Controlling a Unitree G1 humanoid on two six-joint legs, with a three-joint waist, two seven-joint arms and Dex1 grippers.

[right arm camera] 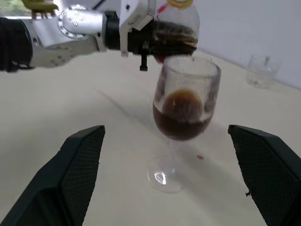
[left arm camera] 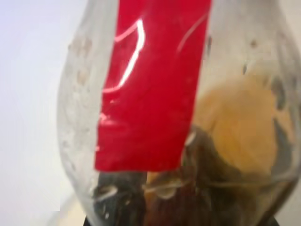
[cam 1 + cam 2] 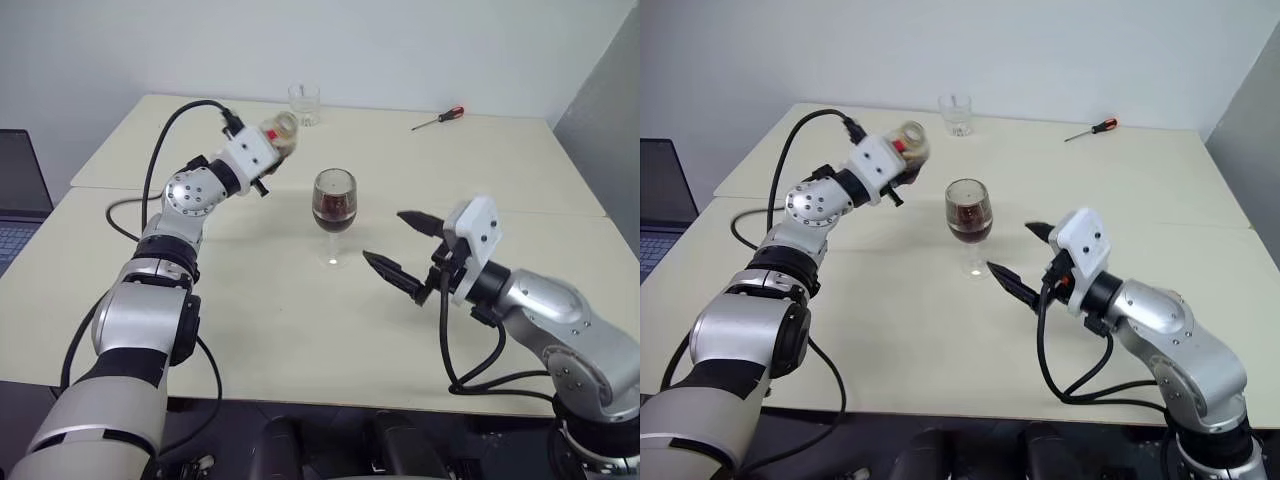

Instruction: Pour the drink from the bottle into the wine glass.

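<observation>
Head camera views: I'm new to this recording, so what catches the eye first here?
The clear stemmed wine glass at mid-table, part full of dark brown drink. Behind it to the left, the left gripper is shut on the small clear plastic bottle. The right gripper is moving, open, beside the glass.

Silver-grey jointed arms with black bands, white wrist housings, looping black cables, black pointed end effector fingers (image 3: 392, 270).

Clear bottle (image 2: 188, 117) very close up; red band (image 2: 150, 84) down its wall; dark brown drink (image 2: 207, 188) pooled low inside.
</observation>
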